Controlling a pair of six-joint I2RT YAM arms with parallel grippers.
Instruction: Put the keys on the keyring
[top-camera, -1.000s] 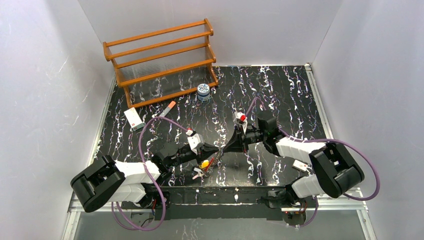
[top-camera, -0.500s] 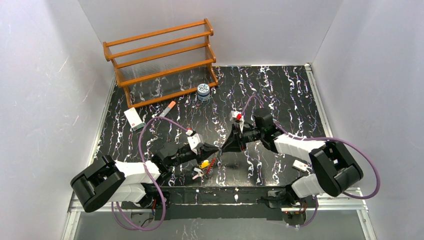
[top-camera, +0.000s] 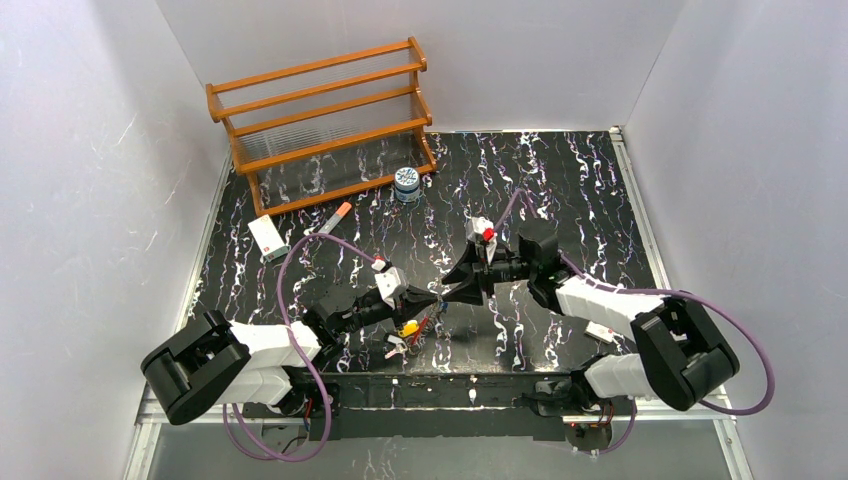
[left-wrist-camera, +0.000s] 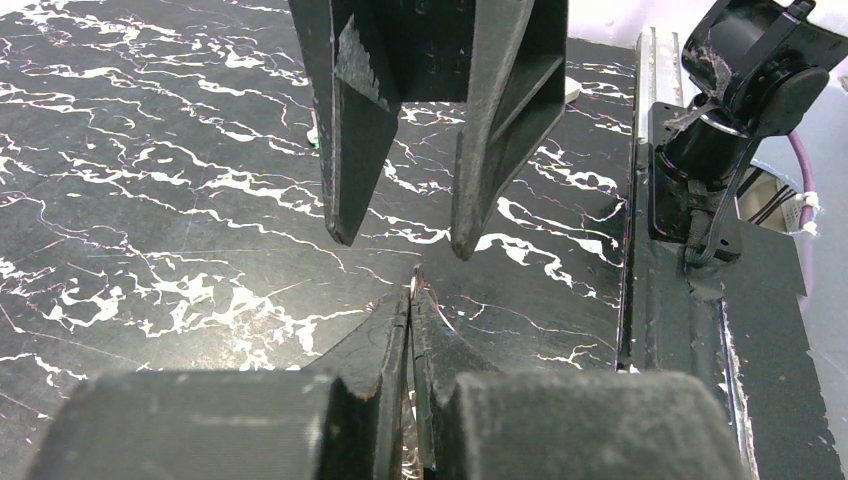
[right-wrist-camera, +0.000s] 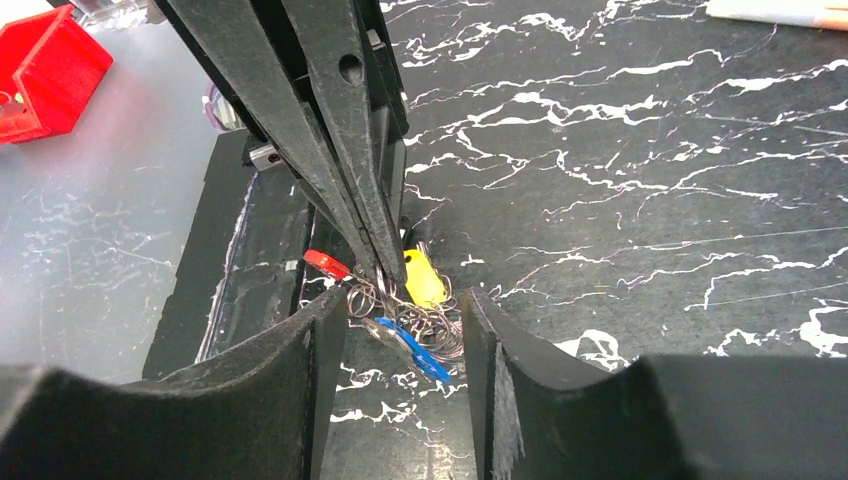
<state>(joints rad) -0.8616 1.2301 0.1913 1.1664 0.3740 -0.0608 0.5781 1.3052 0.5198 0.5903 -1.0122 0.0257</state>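
Keys, small silver metal with red, yellow and blue plastic heads: bunched on thin wire loops just beneath left gripper tips, near front edge of black white-veined table. Left gripper closed, pinching thin silver keyring, apparently. Right gripper jaws parted, empty, facing it closely.

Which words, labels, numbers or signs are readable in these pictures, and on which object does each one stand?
No text is readable in any view.
The white card: red mark, too small to read.
The jar: blue-white pattern, too blurred to read.
The second white card: too small to read.
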